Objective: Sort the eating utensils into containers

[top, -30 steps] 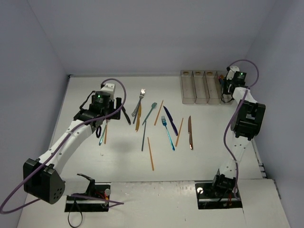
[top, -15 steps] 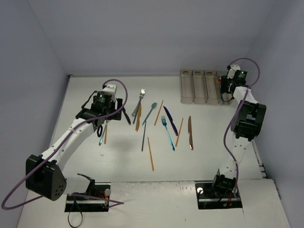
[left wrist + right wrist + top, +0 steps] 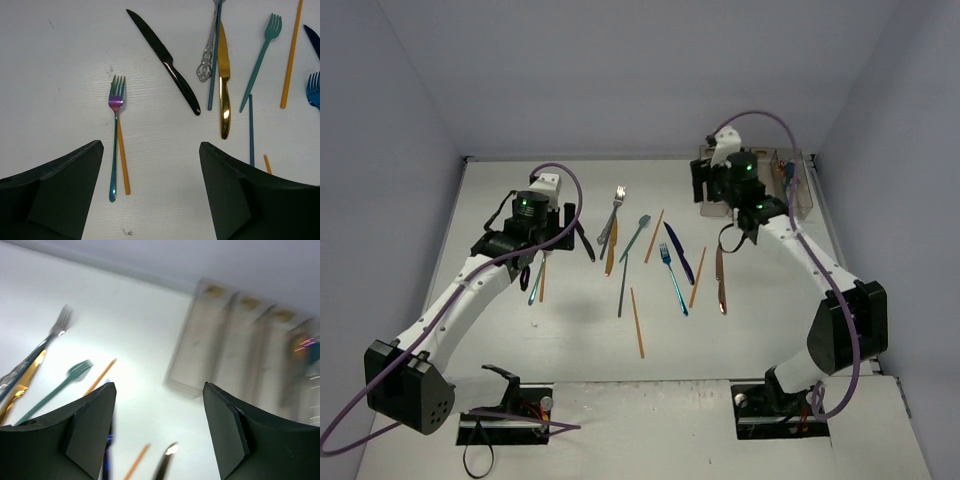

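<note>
Near, over matte white table: left gripper, blunt black fingers spread wide, empty. Under it, slim iridescent fork alongside a thin orange chopstick. Beyond, glossy black serrated knife, polished gold knife, matte teal fork. Farther, right gripper, jaws apart, nothing held. At far edge, row of narrow clear plastic containers, blurred.

Overhead rear view, wrist views close above table (sharing teal fork)
</note>
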Available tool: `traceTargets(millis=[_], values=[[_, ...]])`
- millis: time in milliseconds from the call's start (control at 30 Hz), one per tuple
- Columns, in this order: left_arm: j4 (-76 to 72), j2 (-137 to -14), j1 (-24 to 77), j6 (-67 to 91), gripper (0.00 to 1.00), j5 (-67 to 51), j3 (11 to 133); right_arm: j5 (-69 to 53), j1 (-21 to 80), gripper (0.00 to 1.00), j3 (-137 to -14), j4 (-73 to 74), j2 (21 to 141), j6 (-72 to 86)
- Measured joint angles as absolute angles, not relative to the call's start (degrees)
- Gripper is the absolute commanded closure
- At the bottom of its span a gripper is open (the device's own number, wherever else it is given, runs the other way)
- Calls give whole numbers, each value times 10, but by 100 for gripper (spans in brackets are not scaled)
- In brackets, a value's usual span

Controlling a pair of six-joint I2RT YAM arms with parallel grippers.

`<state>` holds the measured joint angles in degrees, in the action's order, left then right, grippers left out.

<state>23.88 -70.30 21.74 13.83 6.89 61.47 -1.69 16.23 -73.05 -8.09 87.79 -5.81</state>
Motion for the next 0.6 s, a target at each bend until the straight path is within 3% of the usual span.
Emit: traceTargets(millis=[300,600], values=[[238,-699,217,144,25,47,613,24,309,33,-539,-49,869,80],[238,-699,217,144,25,46,613,38,356,38,-506,-52,889,168]])
